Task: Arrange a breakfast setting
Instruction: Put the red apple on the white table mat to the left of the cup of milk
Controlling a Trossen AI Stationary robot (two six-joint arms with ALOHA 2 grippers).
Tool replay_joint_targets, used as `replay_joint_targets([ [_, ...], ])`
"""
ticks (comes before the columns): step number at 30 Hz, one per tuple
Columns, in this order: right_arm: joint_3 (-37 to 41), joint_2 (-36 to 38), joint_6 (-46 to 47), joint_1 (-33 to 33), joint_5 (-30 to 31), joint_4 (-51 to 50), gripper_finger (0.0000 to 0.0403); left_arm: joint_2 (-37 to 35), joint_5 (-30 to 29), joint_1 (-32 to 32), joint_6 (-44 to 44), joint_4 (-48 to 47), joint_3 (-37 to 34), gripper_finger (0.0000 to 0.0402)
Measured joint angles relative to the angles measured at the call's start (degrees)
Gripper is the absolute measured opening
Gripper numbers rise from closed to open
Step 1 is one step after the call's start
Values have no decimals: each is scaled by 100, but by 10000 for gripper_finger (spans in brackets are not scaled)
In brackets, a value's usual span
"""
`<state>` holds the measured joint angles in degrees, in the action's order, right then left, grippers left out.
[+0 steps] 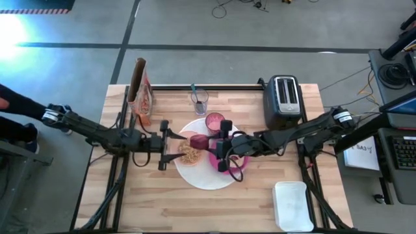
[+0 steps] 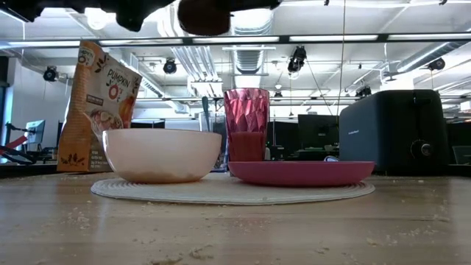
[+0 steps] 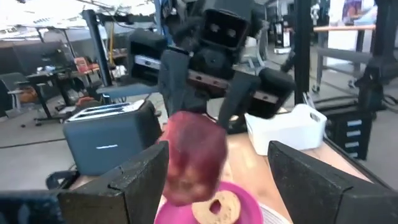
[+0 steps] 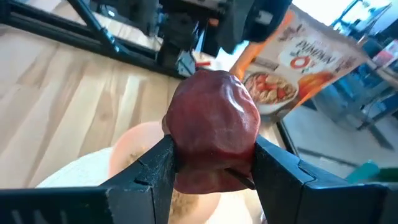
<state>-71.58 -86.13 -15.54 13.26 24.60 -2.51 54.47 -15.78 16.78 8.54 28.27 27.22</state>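
Observation:
My right gripper (image 1: 211,143) is shut on the small red fruit (image 1: 198,141), high above the peach bowl (image 1: 190,154) of cereal. My left gripper (image 1: 174,144) is open and faces the fruit from the left; in the left wrist view the fruit (image 3: 193,155) shows between its spread fingers, farther off. The bowl, the magenta plate (image 1: 229,161) and the pink cup (image 1: 214,121) stand on the round white placemat (image 1: 208,174). The bagel (image 3: 221,208) lies on the plate. The teal-handled spoon (image 1: 193,89) stands in a clear glass (image 1: 199,101). My right gripper pinches the fruit's two opposite sides (image 4: 180,155) between its two fingers (image 4: 149,171). The fingers come level from the table's right side. The fruit is lifted clear, over the bowl and the placemat.
The black toaster (image 1: 283,101) stands at the far right. The colourful bag (image 1: 141,88) stands at the far left. A white container (image 1: 290,205) sits near the front right corner. Bare wood lies at the near left.

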Motion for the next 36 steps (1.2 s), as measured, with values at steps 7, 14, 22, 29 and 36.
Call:
replay_joint_targets([
  [7,-74,133,255,4,-43,-262,167,43,3,44,-1,-135,63,259],
  [14,-128,75,350,11,-556,-199,167,176,-1,44,48,-123,176,259],
  [22,-128,59,142,9,-1134,238,167,614,44,43,154,-139,482,259],
  [29,-128,59,142,10,-1179,305,167,747,185,36,183,-122,605,259],
  [36,-128,63,207,11,-1349,294,167,946,338,33,155,-136,800,233],
])
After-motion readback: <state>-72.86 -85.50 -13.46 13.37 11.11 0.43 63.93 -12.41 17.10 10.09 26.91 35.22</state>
